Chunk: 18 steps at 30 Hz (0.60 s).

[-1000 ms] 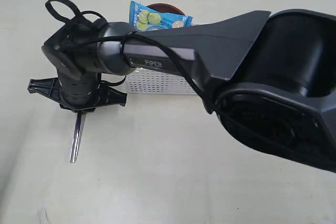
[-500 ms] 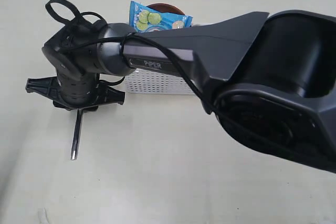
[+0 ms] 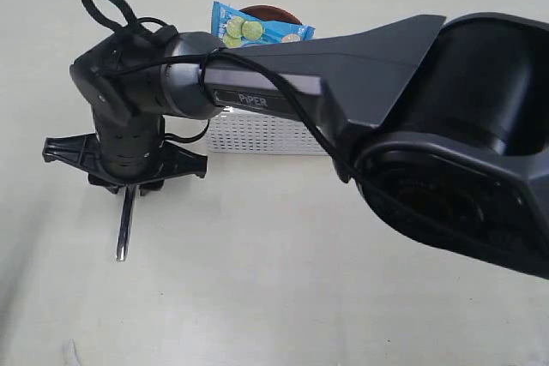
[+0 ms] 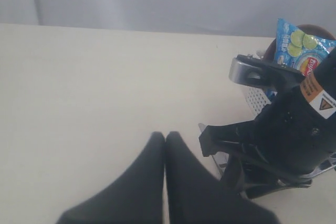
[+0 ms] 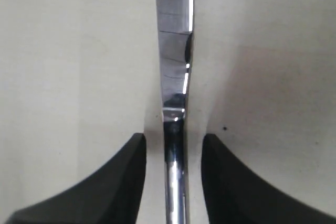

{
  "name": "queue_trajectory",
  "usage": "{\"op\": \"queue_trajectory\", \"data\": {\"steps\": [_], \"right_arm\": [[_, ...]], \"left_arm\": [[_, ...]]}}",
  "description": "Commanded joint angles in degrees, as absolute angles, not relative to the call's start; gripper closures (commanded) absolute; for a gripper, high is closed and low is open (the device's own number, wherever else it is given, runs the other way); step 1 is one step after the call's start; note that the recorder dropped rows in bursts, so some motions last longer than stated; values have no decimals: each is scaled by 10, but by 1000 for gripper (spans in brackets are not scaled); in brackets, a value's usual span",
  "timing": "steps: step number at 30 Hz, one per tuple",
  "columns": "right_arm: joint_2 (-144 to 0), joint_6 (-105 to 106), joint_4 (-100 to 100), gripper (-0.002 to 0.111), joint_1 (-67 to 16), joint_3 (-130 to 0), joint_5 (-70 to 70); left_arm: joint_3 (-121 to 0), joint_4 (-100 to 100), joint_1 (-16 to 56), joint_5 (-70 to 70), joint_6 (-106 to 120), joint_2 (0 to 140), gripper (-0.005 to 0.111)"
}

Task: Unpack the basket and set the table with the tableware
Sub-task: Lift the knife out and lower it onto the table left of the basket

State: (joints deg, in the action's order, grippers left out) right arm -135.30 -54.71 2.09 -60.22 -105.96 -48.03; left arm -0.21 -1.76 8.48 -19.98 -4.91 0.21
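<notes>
Steel knife (image 3: pixel 125 229) lay flat on the table (image 3: pixel 257 297) at 8 o'clock from the basket (image 3: pixel 257 136), blade toward 12 o'clock, right gripper (image 5: pixel 173 142) part open over its handle, jaws clear on both sides; left gripper (image 4: pixel 165 139) pressed closed.

Glossy polished steel knife (image 5: pixel 173 51); matt table (image 3: pixel 257 297); perforated white plastic basket (image 3: pixel 257 136).

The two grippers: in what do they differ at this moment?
The left gripper is shut, jaws touching; the right gripper is open, jaws apart. The left gripper holds nothing; the right gripper straddles the knife without gripping it. Both have black jaws.
</notes>
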Motion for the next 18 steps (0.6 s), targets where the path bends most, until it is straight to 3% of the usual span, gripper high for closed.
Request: {"op": "queue_trajectory", "data": {"steps": [1, 18], "right_arm": [[-1356, -516, 47, 73, -602, -1058, -492], [-1356, -502, 60, 73, -614, -1058, -492]], "left_arm": [[0, -17, 87, -199, -47, 0, 107], [0, -17, 87, -199, -47, 0, 107]]}}
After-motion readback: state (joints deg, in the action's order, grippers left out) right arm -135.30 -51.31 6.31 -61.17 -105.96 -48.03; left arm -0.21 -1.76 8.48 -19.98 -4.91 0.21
